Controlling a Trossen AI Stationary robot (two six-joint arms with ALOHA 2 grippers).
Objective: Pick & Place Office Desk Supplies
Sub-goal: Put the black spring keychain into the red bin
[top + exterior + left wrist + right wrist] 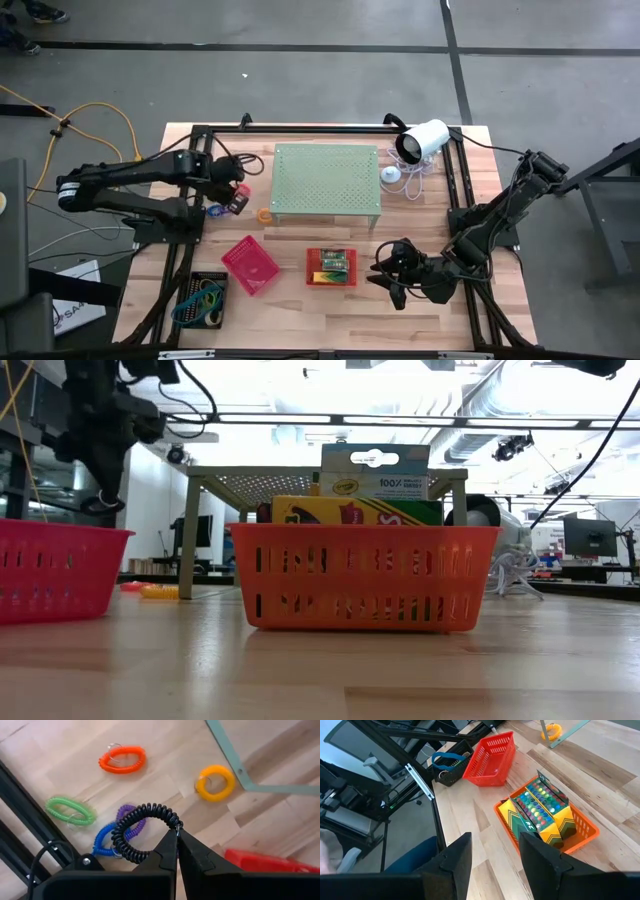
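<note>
My left gripper is shut on a black coil ring and hangs over the table's left side, beside the pale green perforated stand. Under it on the wood lie an orange coil, a yellow one, a green one, a blue one and a purple one. My right gripper stands open and holds nothing, right of the orange tray, in which colourful packs stand. My left gripper pinches the black coil ring at one spot of its loop, between the very tips of its two fingers. The fingers come from above and point steeply down. The rest of the ring hangs out to one side of the tips, seemingly clear of the table.
A pink-red tray and a black tray with coils in it stand near the front left. A white device on a small stand sits at the far right. Black frame rails run along both table sides.
</note>
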